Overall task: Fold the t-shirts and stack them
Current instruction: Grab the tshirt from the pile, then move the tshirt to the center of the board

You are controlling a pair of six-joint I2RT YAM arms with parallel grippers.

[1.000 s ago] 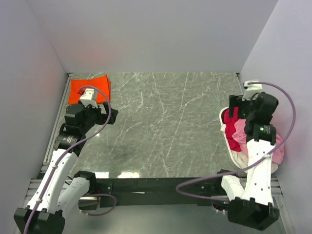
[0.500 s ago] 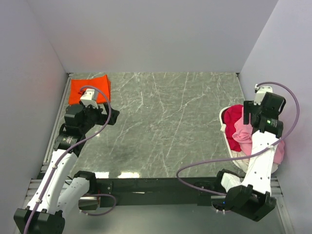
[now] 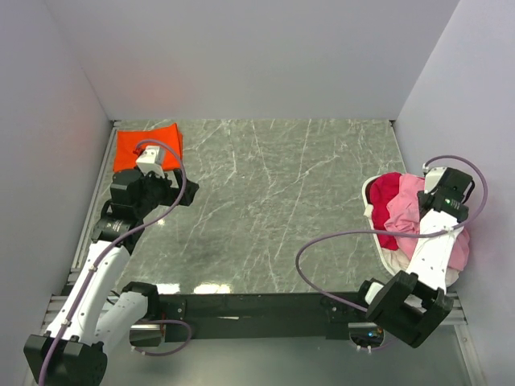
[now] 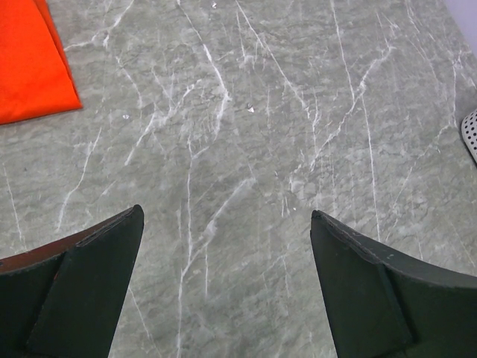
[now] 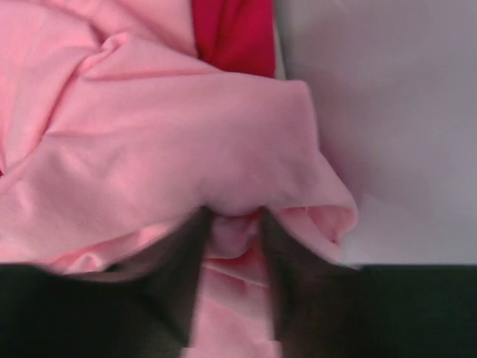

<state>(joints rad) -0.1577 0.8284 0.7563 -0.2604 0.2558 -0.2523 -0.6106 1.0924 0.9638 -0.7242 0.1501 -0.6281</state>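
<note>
A heap of t-shirts fills a white basket (image 3: 373, 227) at the table's right edge, with a light pink one (image 3: 405, 203) on top and a crimson one (image 3: 385, 190) beside it. My right gripper (image 3: 431, 198) reaches down into the heap. In the right wrist view its jaws (image 5: 231, 225) are pressed into the pink t-shirt (image 5: 149, 134) with a fold of it pinched between them, and crimson cloth (image 5: 235, 33) lies beyond. A folded orange-red t-shirt (image 3: 146, 148) lies flat at the back left corner. My left gripper (image 4: 225, 212) hangs open over bare table near it, holding nothing.
Grey walls close in the marbled table (image 3: 273, 201) on the left, back and right. The right wall (image 5: 387, 112) stands right beside the basket. A corner of the basket's rim (image 4: 471, 130) shows at the right edge of the left wrist view.
My right arm swung right and down into the basket, and its jaws closed from wide open onto a fold of the pink t-shirt. The left arm barely moved.
</note>
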